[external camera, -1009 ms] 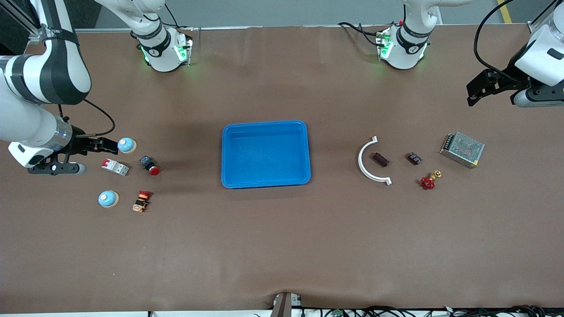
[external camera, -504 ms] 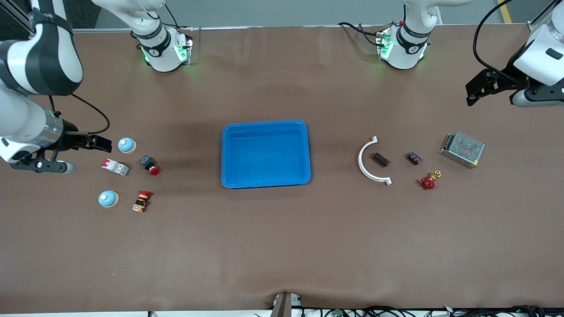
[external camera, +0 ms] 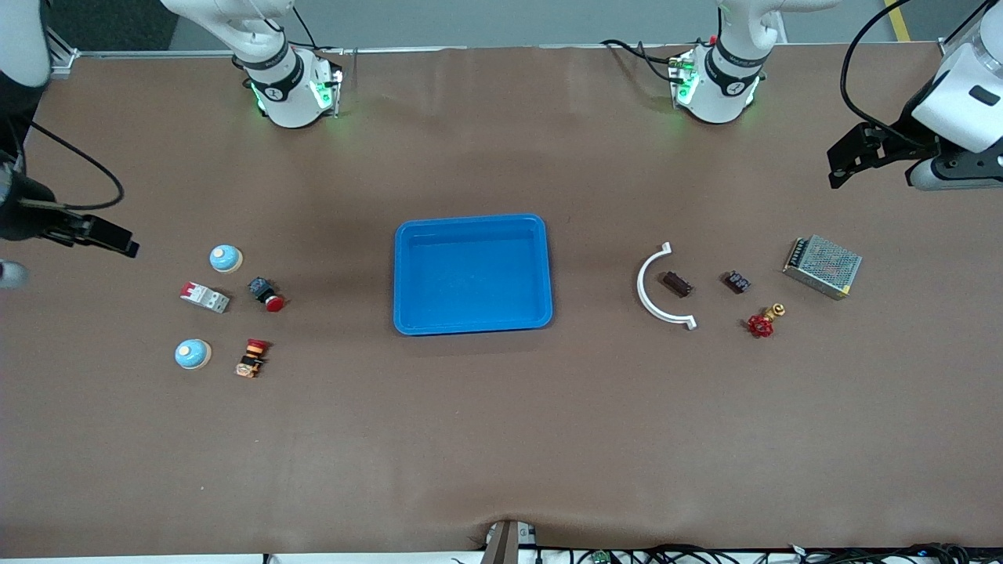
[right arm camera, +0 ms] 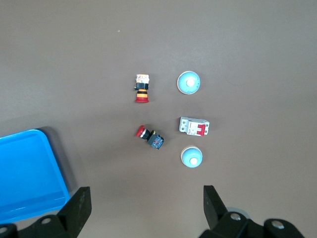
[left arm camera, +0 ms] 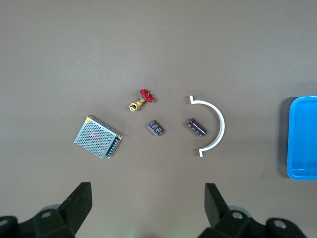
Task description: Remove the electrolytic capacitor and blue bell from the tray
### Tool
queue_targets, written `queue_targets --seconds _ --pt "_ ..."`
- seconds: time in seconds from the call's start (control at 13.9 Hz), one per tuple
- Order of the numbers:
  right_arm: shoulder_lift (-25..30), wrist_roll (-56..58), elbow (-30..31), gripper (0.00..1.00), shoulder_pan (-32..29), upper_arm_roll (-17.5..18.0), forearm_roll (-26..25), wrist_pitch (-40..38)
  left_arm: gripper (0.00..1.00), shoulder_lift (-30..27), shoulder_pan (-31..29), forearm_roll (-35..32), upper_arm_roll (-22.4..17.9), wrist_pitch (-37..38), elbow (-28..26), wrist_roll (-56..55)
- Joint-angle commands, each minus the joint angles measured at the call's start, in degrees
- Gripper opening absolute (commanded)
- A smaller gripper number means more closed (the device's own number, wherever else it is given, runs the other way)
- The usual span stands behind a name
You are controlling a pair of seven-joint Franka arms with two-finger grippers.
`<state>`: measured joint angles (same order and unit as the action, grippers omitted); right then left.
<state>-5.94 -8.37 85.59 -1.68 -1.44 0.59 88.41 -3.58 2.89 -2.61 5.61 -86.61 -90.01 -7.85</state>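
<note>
Two bells sit at the right arm's end of the table: one bell (external camera: 225,258) farther from the front camera, second bell (external camera: 192,354) nearer it, both well apart from the blue tray (external camera: 470,325) at table centre. Capacitor (external camera: 678,283) lies at the left arm's end, inside the curve of the white arc piece (external camera: 649,300), not touching it as far as I can tell. Beside the capacitor toward the left arm's end: small black component (external camera: 736,282), red-handled valve (external camera: 761,323) a bit nearer the camera, then metal mesh box (external camera: 823,266). Between the bells: white-red breaker (external camera: 204,297), red pushbutton (external camera: 267,295), orange-black switch (external camera: 251,358) beside the nearer bell. Tray holds nothing. Right gripper (right arm camera: 143,208) is up over the table edge at its own end, jaws wide apart, nothing held. Left gripper (left arm camera: 146,210) hangs over the table at its own end, above the mesh box area, jaws also spread wide, nothing between them
</note>
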Motion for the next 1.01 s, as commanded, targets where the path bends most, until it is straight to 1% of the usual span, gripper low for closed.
queue_targets --seconds 0.0,0.14,0.29,0.58,0.72,0.79,0.94 --pt "-0.21 -0.06 -3.93 1.0 2.03 -2.25 0.64 -3.15 1.0 -0.11 -0.25 0.76 0.1 0.22 0.63 0.47" --pt "-0.03 -0.06 -5.51 1.0 2.29 -2.34 0.64 -4.38 1.0 -0.2 -0.34 0.76 0.1 0.22 0.71 0.47" --pt "1.54 -0.15 -5.7 1.0 2.65 -2.17 0.64 -4.83 1.0 -0.2 -0.51 0.85 0.1 0.22 0.71 0.47" --pt "3.48 -0.15 -4.03 1.0 2.91 -1.64 1.17 -4.74 1.0 -0.2 -0.34 0.85 0.1 -0.13 0.72 0.38" --pt "4.45 0.02 -2.02 1.0 3.79 -1.38 3.44 -4.56 1.0 -0.2 -0.34 0.85 0.1 -0.48 0.8 0.38" --pt "4.97 0.02 -0.79 1.0 4.05 -0.24 5.11 -4.13 1.0 -0.2 -0.34 0.85 0.1 -0.49 0.8 0.38" --pt "5.42 0.02 0.01 1.0 4.05 2.66 5.3 -2.55 1.0 -0.2 -0.34 0.85 0.1 -0.49 0.8 0.38"
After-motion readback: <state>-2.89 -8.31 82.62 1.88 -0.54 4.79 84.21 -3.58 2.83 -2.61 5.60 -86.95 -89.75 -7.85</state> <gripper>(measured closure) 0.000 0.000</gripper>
